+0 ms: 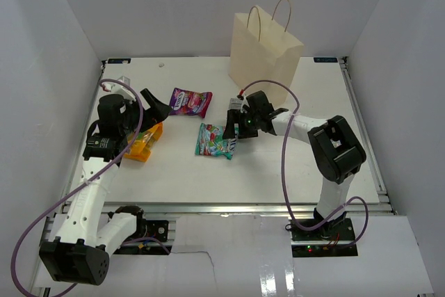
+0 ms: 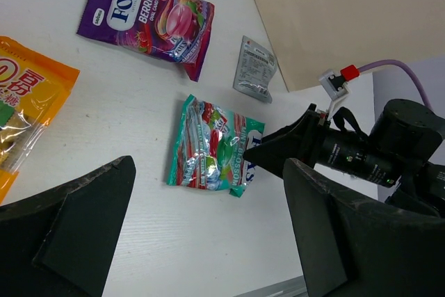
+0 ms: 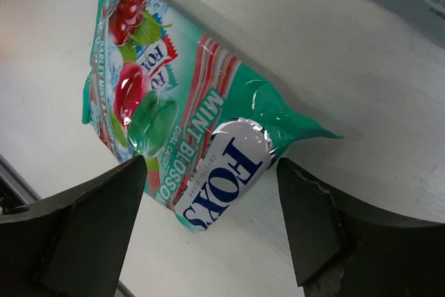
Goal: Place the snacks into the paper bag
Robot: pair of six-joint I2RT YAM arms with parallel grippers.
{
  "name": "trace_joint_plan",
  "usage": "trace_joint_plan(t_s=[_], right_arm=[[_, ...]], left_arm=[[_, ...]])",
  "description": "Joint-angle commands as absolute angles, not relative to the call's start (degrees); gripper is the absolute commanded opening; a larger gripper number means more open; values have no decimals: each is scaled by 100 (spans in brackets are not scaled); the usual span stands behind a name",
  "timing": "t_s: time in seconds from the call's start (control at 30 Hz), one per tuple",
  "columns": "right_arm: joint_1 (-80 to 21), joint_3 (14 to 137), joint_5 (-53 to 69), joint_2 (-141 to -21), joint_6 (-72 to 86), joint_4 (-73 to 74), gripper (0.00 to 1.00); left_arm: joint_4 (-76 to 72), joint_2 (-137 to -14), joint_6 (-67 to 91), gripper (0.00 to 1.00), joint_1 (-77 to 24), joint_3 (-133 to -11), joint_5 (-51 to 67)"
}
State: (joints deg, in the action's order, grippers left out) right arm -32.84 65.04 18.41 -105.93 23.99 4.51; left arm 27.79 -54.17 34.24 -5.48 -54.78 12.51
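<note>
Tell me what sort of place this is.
Probably a robotics test booth: white walls box in a table holding two bolted robot arms, Fox's candy packets and a paper bag.

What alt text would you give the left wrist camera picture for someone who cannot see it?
A teal-and-red packet lies on the white table, with the right end effector reaching to its edge. Around it lie a purple packet, an orange packet and a silver sachet beside the paper bag; the open left end effector frames the foreground.
</note>
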Motion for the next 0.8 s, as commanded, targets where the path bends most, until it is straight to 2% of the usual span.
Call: trace_joint_plan(t_s=[0.0,0.13,0.53,0.67,0.7,0.77], right_arm=[[-3331,6522,1292,-10643,2988,9,81],[-3392,6399,1116,-10757,3260,-193,68],[-3428,6082,1125,-10846,3287,-422,49],[-3419,6091,1265,-10907,3243,-536,30],[-3428,6091,1327,-10907,3191,-562,17],[-3419,6126,1432,-10872,3077,-562,8]], left_arm=[[2900,-5300,3498,98,-554,-5476,1248],[2900,-5317,3481,98,-554,-5440,1231],[2865,-5555,3437,98,-554,-5616,1266],[2865,-5572,3401,98,-554,-5669,1257],[2883,-5572,3410,98,-554,-5686,1248],[2874,-5555,3401,98,-554,-5687,1248]])
